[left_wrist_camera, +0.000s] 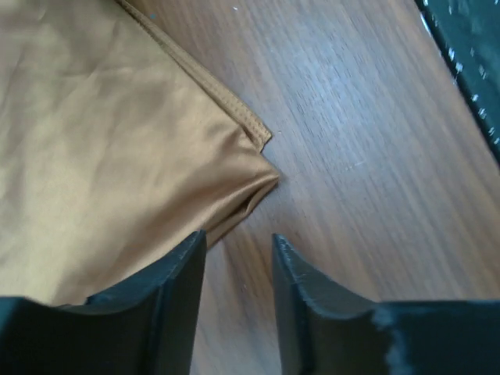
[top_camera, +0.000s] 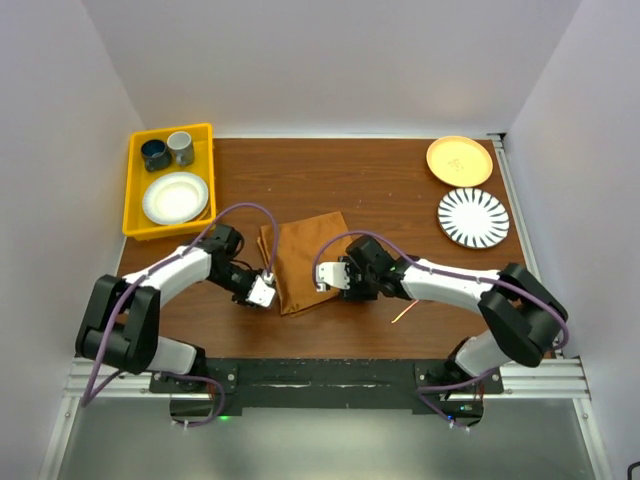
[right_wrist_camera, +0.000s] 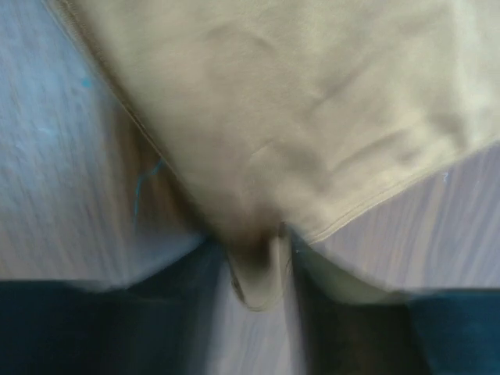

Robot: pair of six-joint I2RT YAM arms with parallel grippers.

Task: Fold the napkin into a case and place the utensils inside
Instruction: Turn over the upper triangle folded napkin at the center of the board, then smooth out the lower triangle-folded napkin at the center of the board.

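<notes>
Now, your largest surface is the worktop [top_camera: 380,190], dark brown wood with a fine streaked grain. At its middle lies the napkin [top_camera: 305,255], a soft rust-brown cloth folded over into a tilted, roughly rectangular shape. It has a faint satin sheen, shallow creases and a stitched hem along its edges.

At the far left corner sits a glossy yellow plastic tray [top_camera: 133,190], rectangular with a raised rim. It holds a round white plate [top_camera: 175,197], a dark mug [top_camera: 156,154] and a grey cup [top_camera: 181,148]. At the far right you have a plain yellow plate [top_camera: 459,160] and, just nearer, a white plate with dark radial stripes [top_camera: 473,217].

A single utensil [top_camera: 405,313] lies on the bare wood beside the right forearm, apart from the napkin. It is a thin coppery sliver, too small to tell which piece.

Your left gripper [left_wrist_camera: 238,250] sits at the napkin's near left corner. Its matte black jaws stand narrowly apart with only wood grain between them, and one finger [left_wrist_camera: 168,289] overlaps the cloth edge, holding nothing.

Your right gripper [right_wrist_camera: 259,269] is at the near right corner. A bunched fold of cloth sits between its jaws, which stand narrowly apart. That view is smeared, so you cannot tell whether they clamp the fold or merely flank it.
</notes>
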